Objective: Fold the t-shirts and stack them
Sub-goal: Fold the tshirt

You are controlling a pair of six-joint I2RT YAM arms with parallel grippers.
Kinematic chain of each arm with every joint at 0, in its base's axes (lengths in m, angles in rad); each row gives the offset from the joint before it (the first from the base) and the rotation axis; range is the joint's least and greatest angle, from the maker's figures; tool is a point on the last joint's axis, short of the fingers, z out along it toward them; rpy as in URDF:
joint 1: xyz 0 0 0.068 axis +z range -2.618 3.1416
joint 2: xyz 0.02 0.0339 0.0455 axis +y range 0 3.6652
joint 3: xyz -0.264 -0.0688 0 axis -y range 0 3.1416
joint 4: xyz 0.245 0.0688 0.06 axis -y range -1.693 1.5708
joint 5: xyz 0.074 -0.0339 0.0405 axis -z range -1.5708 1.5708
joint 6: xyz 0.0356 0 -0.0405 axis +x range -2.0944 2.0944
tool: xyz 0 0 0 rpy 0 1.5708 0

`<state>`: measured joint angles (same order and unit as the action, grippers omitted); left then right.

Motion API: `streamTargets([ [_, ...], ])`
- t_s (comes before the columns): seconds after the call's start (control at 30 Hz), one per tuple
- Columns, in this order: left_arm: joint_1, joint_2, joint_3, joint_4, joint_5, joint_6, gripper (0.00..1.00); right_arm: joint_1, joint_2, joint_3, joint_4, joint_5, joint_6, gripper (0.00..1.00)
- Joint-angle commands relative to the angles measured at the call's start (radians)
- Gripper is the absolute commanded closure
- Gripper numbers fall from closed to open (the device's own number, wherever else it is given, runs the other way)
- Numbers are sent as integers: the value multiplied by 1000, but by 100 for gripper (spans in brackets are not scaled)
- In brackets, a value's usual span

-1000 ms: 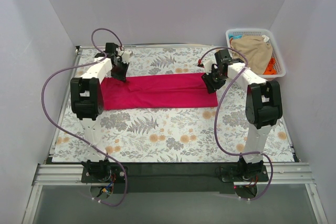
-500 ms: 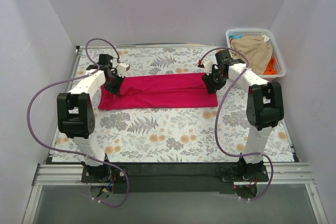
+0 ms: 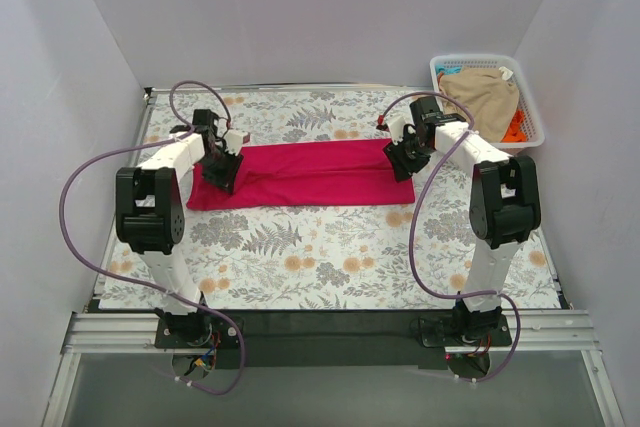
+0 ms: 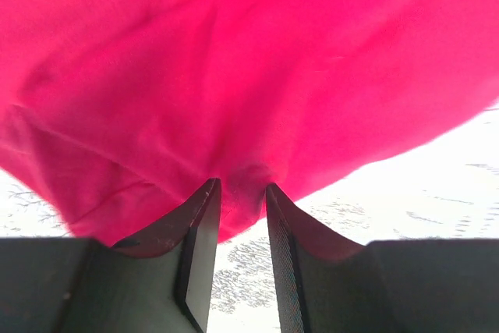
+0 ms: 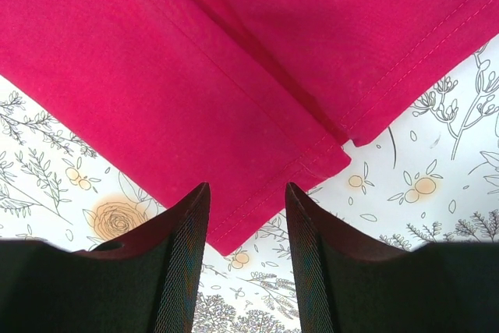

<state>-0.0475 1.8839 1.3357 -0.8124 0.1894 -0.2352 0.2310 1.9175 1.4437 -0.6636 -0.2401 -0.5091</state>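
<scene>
White lattice basket (image 3: 478, 59) sits at floral table's (image 3: 320, 247) far-right corner.

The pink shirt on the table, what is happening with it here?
Two robot arms are folding the crimson-pink t-shirt, which lies as a long strip across the flowered table. The left gripper has its jaws part open over the bunched cloth at one end; the right gripper is at the other end, jaws open. A tan t-shirt waits in the white basket.

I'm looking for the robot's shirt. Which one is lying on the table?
The crimson-pink t-shirt. It lies stretched out on the flowered table, while the tan t-shirt and the orange one are piled in the white basket.
</scene>
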Motion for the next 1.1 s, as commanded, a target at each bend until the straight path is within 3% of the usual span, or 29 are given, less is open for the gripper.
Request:
streamTargets([
  [0.0, 5, -118, 109, -37, 128, -28, 70, -2, -55, 24, -19, -25, -17, 57],
  [0.17, 3, -103, 187, -57, 174, -93, 71, -1, -43, 64, -22, -54, -6, 58],
  [0.37, 0, -65, 152, -8, 192, -138, 74, -1, 3, 126, -37, -85, 1, 62],
  [0.47, -18, -101, 117, 19, 217, -128, 88, 1, -2, 123, -37, -99, 7, 64],
  [0.6, -69, -123, 80, 13, 203, -92, 94, -2, 0, 112, -37, -91, 7, 66],
  [0.8, -117, -92, 60, 21, 121, -92, 93, -1, 6, 110, -37, -87, 6, 66],
  [1.07, -144, -19, 69, 71, -56, -84, 79, -1, 18, 112, -36, -84, 11, 67],
])
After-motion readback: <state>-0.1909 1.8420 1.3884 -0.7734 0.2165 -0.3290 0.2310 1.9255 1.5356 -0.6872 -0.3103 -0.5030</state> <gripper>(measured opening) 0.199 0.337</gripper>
